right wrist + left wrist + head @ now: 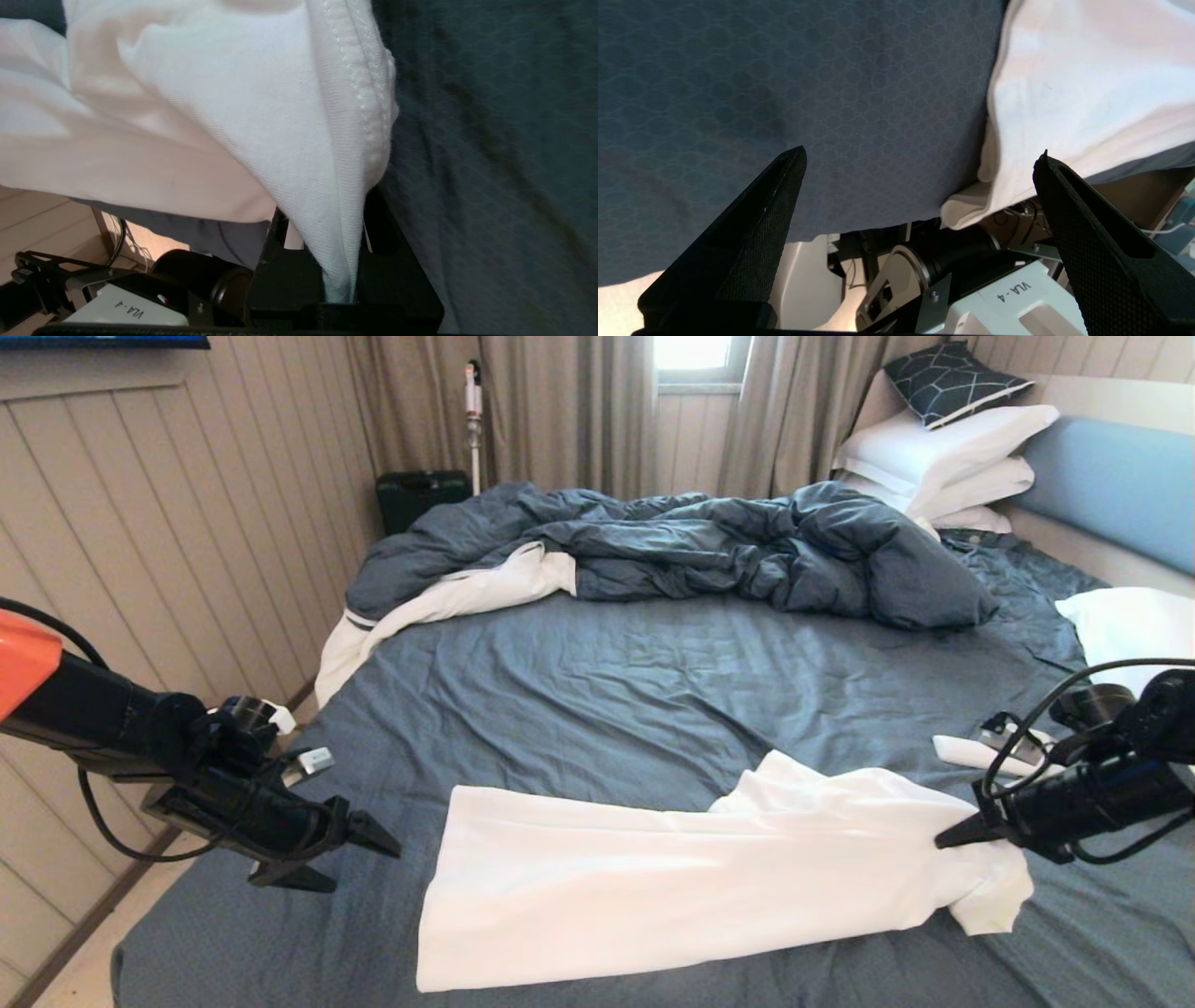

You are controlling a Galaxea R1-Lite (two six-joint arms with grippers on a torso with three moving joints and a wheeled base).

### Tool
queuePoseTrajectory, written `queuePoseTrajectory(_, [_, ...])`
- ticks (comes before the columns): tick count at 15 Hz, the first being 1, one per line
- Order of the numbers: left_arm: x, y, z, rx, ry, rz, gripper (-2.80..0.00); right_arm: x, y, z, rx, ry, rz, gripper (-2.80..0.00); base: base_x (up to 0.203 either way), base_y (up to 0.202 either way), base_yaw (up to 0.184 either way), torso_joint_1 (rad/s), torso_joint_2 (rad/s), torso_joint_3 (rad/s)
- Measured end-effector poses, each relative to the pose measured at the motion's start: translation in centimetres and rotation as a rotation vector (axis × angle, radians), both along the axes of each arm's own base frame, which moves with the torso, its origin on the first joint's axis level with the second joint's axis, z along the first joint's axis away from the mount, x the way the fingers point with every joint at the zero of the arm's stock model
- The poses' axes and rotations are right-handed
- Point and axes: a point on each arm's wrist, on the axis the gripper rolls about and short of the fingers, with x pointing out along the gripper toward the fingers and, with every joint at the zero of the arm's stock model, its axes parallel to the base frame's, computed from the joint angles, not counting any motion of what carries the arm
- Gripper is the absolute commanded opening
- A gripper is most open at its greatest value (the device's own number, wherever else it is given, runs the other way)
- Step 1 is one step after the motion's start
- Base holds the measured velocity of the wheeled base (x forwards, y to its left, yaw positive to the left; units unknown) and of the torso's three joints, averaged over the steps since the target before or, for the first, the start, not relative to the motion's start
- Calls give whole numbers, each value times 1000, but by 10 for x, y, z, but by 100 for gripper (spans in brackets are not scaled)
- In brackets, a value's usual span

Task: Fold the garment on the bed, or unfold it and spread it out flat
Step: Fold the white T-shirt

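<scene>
Right gripper (945,841) clamps garment (653,887) — left gripper (355,859) splayed, beside it.

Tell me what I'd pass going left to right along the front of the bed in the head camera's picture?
Left gripper, open over the bed → the garment, a white T-shirt lying lengthwise → right gripper, shut on the garment's right end.

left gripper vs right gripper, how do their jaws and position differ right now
The left gripper has its jaws spread open and holds nothing; the right gripper has its jaws shut on the white short-sleeved cotton T-shirt. The left hangs just off the shirt's near-left end, the right sits at its sleeve end. Both are black and low over the grey-blue bed.
</scene>
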Motion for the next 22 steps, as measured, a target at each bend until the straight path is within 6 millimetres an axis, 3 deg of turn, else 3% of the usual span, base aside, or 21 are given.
queuePoseTrajectory(14, [-5,-4,3,-5,6,-10,0,-51,-110,64,-191,-57,-217,-280,0,0,0,0,0,0])
queuePoseTrajectory(16, [-5,-4,3,-5,6,-12,0,-57,-101,77,-177,-61,-203,-280,0,0,0,0,0,0])
queuePoseTrajectory(18, [-6,-5,4,-5,4,-14,0,-52,-74,92,-157,-88,-134,-280,0,0,0,0,0,0])
queuePoseTrajectory(20, [-6,-5,5,-4,2,-16,0,-39,-31,108,-140,-119,-25,-280,0,0,0,0,0,0])
queuePoseTrajectory(22, [-6,-5,5,-4,0,-15,0,-24,29,127,-119,-158,107,-280,0,0,0,0,0,0])
